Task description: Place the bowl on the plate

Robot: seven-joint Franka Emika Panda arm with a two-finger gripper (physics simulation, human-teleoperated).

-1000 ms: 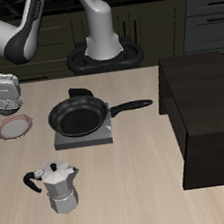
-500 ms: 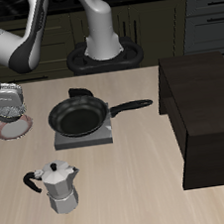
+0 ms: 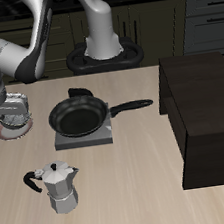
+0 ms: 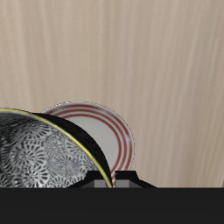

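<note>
The bowl [image 4: 48, 150] hangs in the hand [image 3: 12, 122], overlapping the plate [image 4: 114, 131].

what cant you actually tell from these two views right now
- Bowl: partly hidden behind the gripper in the exterior view; cut off by the frame edge in the wrist view.
- Plate: partly covered by the bowl in the wrist view; whether they touch is unclear.
- Gripper fingers: grasp point not visible in either view.

Bowl [image 4: 44, 153] hides part of plate [image 4: 109, 131]; claw [image 3: 13, 119] fingertips unseen.
</note>
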